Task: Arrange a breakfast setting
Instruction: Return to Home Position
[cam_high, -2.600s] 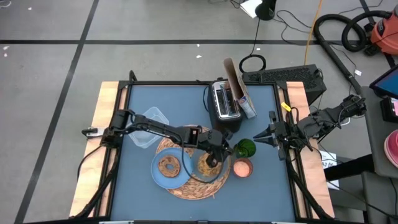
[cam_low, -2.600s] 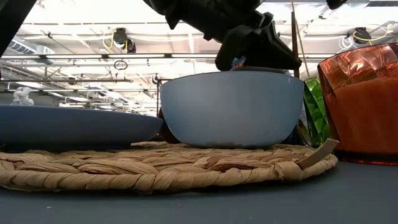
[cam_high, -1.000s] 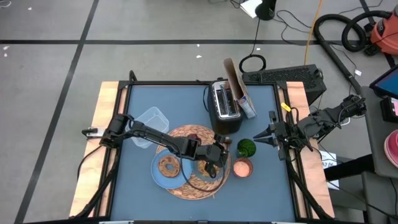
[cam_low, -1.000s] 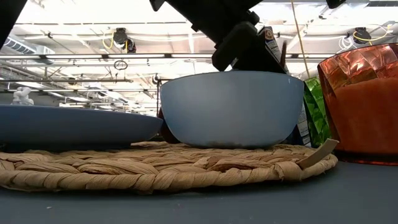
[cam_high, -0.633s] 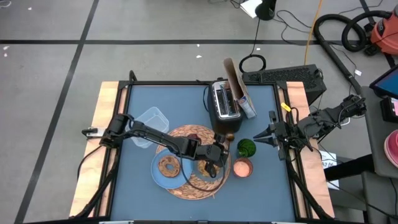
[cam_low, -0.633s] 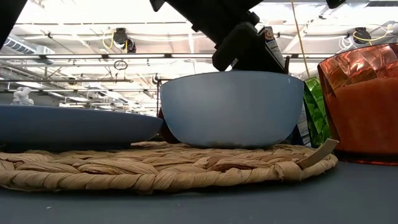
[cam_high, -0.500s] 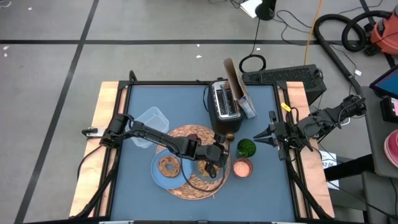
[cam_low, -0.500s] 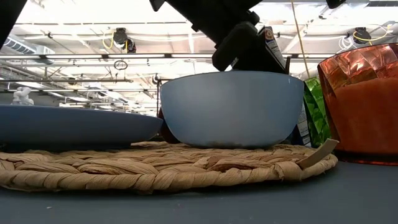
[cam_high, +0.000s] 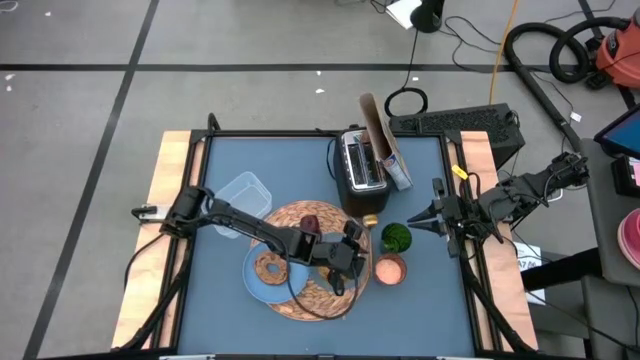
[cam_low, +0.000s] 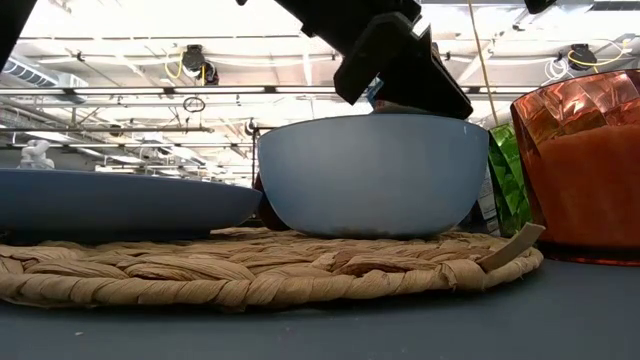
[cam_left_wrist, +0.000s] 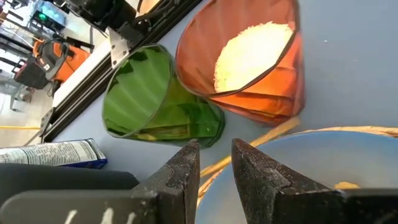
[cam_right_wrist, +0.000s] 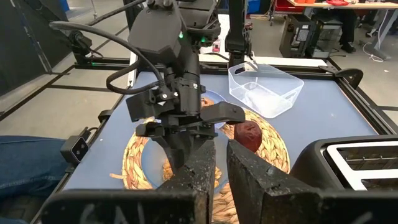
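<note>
A light-blue plate (cam_high: 255, 285) with a bagel (cam_high: 268, 268) sits on the left half of the woven mat (cam_high: 305, 306); over the bowl (cam_low: 370, 175) on its right half, the left gripper (cam_left_wrist: 216, 152), released and empty, has shifted slightly, likely starting its retreat; the right gripper (cam_right_wrist: 221, 155) waits clenched, well right of the mat

I see the round woven straw mat (cam_low: 250, 275) as rough, braided fibre, and the light-blue bowl (cam_low: 370, 175) on it as smooth and matt. The orange-pink faceted cup (cam_low: 585, 170) and the green cup (cam_left_wrist: 155, 99) look glossy and see-through. The clear square tub (cam_right_wrist: 267, 93) is thin plastic, the black-and-silver toaster (cam_high: 362, 165) is metal, and the blue table (cam_high: 250, 155) is matt with wood edges.
</note>
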